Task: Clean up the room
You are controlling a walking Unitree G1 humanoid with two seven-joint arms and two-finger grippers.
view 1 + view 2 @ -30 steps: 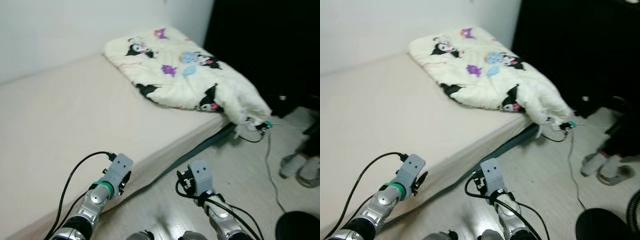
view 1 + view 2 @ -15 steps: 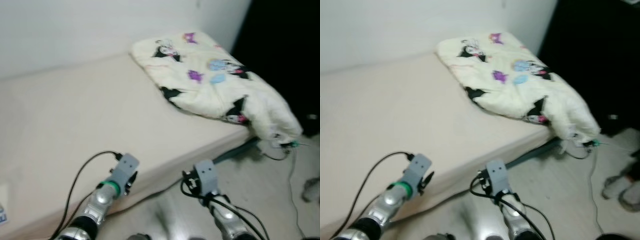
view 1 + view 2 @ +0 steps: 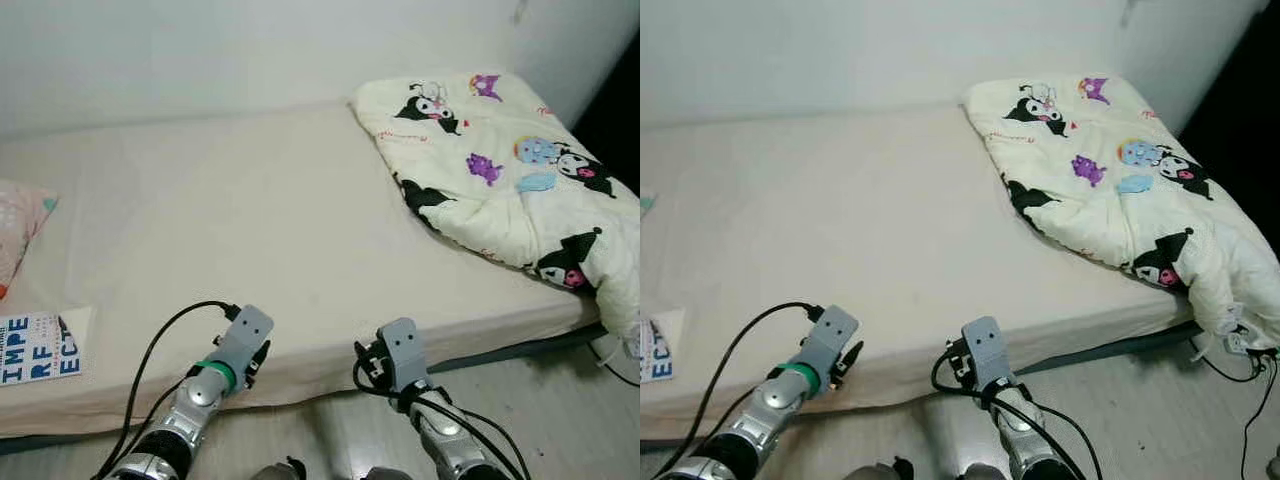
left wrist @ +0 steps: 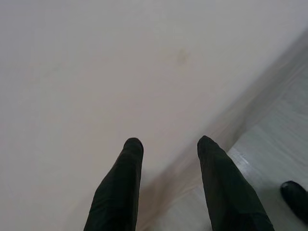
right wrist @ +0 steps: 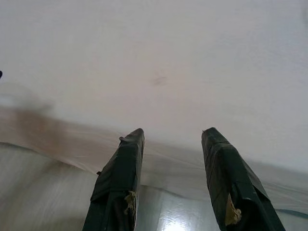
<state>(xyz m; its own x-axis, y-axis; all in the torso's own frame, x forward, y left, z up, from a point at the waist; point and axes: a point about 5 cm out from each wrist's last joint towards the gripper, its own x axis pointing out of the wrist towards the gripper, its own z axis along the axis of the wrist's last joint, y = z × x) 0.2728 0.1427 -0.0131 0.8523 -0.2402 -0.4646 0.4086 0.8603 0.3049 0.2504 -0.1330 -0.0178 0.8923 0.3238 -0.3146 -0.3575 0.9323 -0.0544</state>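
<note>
Bed edge just beyond both grippers' parted fingers.

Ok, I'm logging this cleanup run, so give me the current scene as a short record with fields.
setting: bed with a beige sheet, against a white wall
on bed, robot's right: cartoon-print quilt, bunched, hanging over the bed's edge
on bed, robot's left: pink pillow and booklet with blue letters
left gripper: open, empty, over the bed's near edge
right gripper: open, empty, at the bed's near edge
floor: cables below the quilt's hanging end
</note>
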